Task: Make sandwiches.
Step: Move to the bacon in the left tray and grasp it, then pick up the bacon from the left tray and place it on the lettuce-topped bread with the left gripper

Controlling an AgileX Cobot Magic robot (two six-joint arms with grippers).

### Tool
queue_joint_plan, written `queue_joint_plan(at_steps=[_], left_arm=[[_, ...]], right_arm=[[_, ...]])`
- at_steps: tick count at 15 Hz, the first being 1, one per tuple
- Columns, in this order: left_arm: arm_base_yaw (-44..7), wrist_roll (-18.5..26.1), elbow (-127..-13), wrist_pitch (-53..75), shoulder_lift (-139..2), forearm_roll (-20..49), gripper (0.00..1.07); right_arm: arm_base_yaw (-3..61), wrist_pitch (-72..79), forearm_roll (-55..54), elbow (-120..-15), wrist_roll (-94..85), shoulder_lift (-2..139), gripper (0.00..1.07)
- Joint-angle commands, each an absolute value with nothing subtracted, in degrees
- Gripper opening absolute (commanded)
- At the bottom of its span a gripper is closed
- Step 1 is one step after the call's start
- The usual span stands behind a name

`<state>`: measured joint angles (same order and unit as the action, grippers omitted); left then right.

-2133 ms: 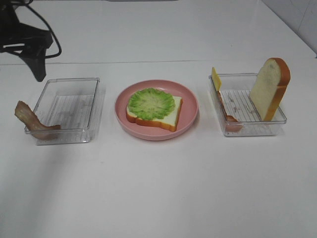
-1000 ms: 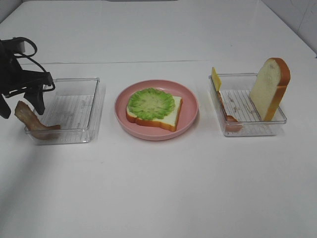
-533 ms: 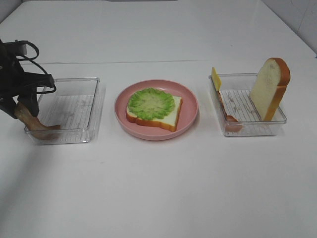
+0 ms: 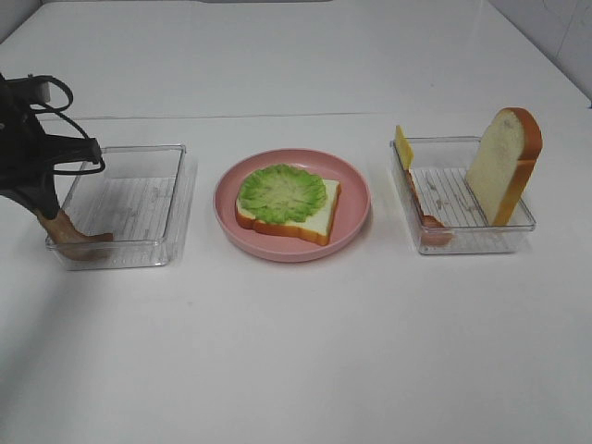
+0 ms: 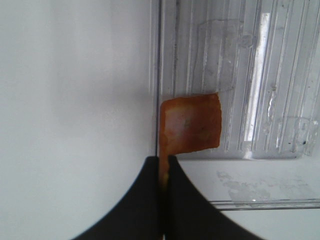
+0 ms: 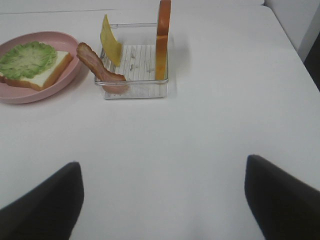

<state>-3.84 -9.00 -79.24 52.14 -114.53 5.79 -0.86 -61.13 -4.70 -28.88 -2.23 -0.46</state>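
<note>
1. Now our left gripper (image 5: 162, 162) pinches the bacon (image 5: 192, 122) by one end, at the tray (image 4: 139, 199) left of the plate (image 4: 356, 199).
2. Our right gripper (image 6: 161, 162) gapes, empty.
3. Bacon seems light and floppy; we'd keep holding that end.

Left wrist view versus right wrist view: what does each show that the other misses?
Only the left wrist view: the left pincer shut on a brown-red toy bacon strip lying across the wall of a clear plastic tray. Only the right wrist view: the open right pincer, a round pink plate holding a white bread slice topped with a green lettuce leaf, and a second clear tray with a yellow cheese slice, another bacon strip and an upright bread slice. Both: the white table.
</note>
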Motion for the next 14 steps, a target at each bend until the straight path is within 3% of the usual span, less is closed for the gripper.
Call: queue_joint_plan(at_steps=[1,4,5,8,14], left_arm=[[-3.8,-8.8,-80.5,53.3,-114.2,7.7,0.00],[-3.8,-3.9,-84.6,53.8,-111.6,17.0,0.00],[-4.0,0.6,-88.6,53.6,-110.8,25.3,0.00],[-5.8,8.6,-91.6,51.6,-111.2,39.9,0.00],[-16.6,23.0,-91.7,43.2,-116.0,63.5,0.00]], right_arm=[[-1.3,-60.8,-4.8,-28.8,-2.6,-1.0,0.83],[-1.3,-60.8,-4.8,-28.8,-2.6,-1.0,0.83],[-1.3,-60.8,-4.8,-28.8,-2.6,-1.0,0.83],[-1.3,-60.8,-4.8,-28.8,-2.6,-1.0,0.83],[-1.3,-60.8,-4.8,-28.8,-2.6,-1.0,0.83]])
